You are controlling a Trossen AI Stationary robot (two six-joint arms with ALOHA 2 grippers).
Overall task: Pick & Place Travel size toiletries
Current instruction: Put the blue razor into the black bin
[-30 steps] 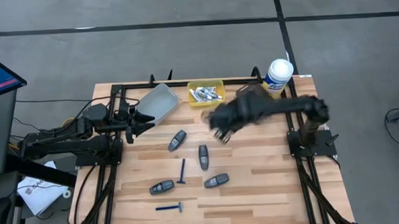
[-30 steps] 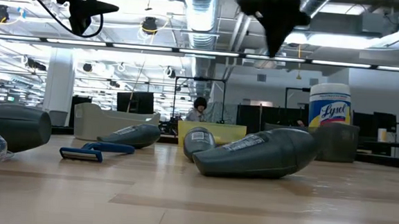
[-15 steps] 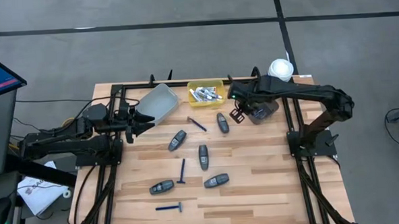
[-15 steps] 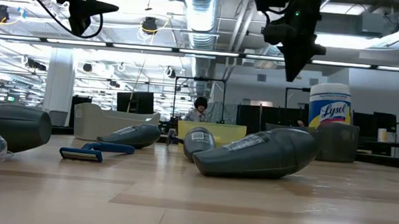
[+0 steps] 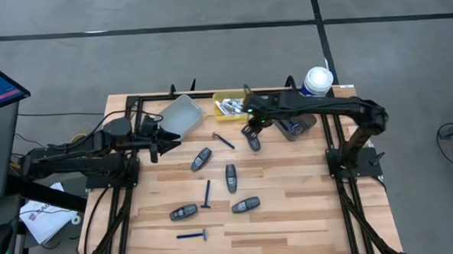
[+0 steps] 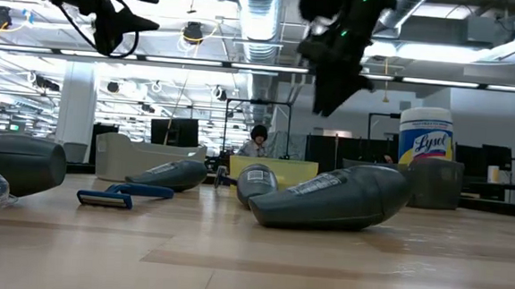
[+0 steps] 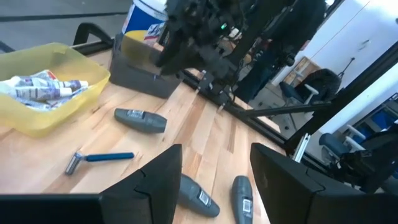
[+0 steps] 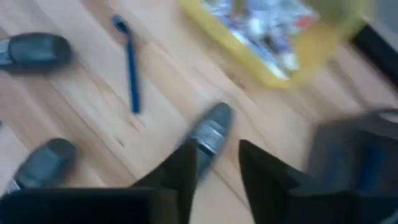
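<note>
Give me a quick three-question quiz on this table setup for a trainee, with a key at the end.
1. How many dark grey pods lie on the bare tabletop?
2. True or false: the yellow bin is empty.
3. What lies nearest the right gripper? A: the wipes canister. B: a pod. C: the grey bin.

Key:
1. Five.
2. False: it holds mini tubes.
3. B.
</note>
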